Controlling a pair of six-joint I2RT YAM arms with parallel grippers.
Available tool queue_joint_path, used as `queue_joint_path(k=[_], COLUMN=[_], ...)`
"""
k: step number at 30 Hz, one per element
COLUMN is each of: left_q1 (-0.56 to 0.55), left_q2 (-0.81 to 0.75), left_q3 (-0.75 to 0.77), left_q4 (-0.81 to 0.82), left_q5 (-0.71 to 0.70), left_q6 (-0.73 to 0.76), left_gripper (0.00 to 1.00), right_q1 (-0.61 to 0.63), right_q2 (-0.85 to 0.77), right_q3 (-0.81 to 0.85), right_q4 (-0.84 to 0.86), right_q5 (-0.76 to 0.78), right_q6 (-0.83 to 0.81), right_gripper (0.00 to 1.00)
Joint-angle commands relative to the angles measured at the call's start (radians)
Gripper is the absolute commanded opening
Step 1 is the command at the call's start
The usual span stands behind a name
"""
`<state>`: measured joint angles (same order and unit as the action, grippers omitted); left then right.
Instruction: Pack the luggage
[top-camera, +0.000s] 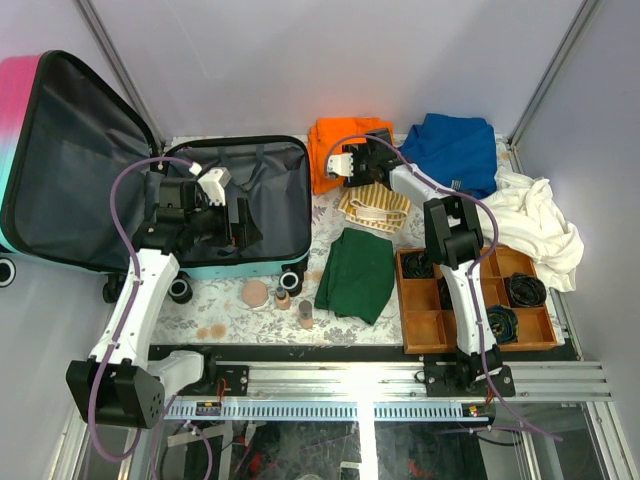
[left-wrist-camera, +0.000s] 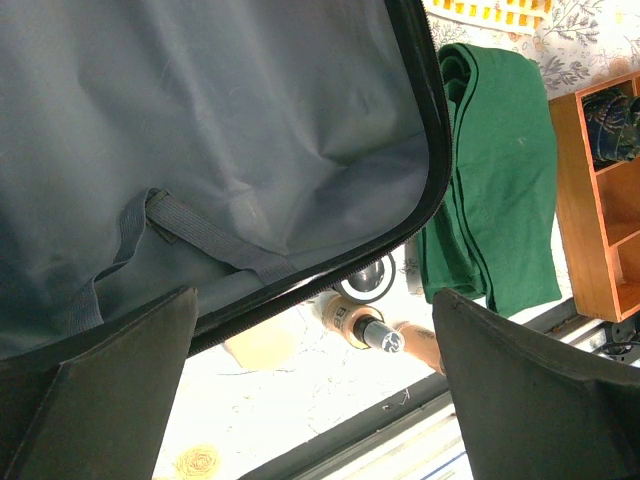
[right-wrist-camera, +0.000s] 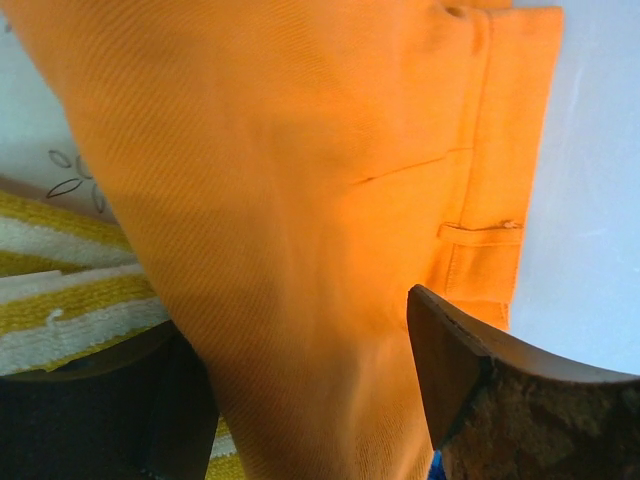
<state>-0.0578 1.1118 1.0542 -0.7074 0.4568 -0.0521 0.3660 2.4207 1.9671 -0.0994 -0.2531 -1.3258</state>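
The luggage (top-camera: 285, 190) lies open at the left, its pink-to-teal lid leaning back and its grey lining (left-wrist-camera: 200, 120) bare. My left gripper (top-camera: 238, 222) hovers over the suitcase's near rim; in the left wrist view it (left-wrist-camera: 312, 295) is open and empty. My right gripper (top-camera: 348, 166) is at the orange garment (top-camera: 335, 138) at the back. In the right wrist view it (right-wrist-camera: 300, 320) is open, with a fold of the orange garment (right-wrist-camera: 300, 150) between the fingers. A green garment (top-camera: 358, 272) lies folded in the middle.
A yellow striped cloth (top-camera: 372, 205), a blue garment (top-camera: 455, 150) and a white garment (top-camera: 540, 225) lie at the back right. A wooden compartment tray (top-camera: 404, 300) holds coiled cables. A round puff (top-camera: 256, 293) and two small bottles (top-camera: 283, 298) lie before the suitcase.
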Motion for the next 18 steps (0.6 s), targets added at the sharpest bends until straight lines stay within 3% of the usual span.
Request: queue_joint_path(k=[1, 4, 6, 7, 11, 18], left_q1=[0.008, 0.009, 0.008, 0.008, 0.009, 0.011], left_q2=[0.003, 0.006, 0.008, 0.009, 0.004, -0.004], left_q3=[0.001, 0.002, 0.004, 0.005, 0.007, 0.001], left_q4=[0.055, 0.057, 0.056, 0.057, 0.056, 0.057], left_q5=[0.023, 0.024, 0.024, 0.022, 0.020, 0.021], left_q6=[-0.010, -0.010, -0.011, -0.011, -0.012, -0.014], left_gripper=[1.00, 1.00, 1.00, 1.00, 1.00, 1.00], right_q1=[0.010, 0.010, 0.012, 0.012, 0.011, 0.008], right_q2=[0.025, 0.051, 0.068, 0.076, 0.087, 0.081], right_q3=[0.054, 0.093, 0.122, 0.143, 0.236, 0.384], right_q4=[-0.083, -0.131, -0.145, -0.144, -0.133, -0.076], right_q5=[-0.008, 0.003, 0.010, 0.011, -0.015, -0.034], right_q6=[-0.115, -0.155, -0.171, -0.162, -0.070, 0.079], right_gripper=[0.75, 0.73, 0.62, 0.53, 0.04, 0.00])
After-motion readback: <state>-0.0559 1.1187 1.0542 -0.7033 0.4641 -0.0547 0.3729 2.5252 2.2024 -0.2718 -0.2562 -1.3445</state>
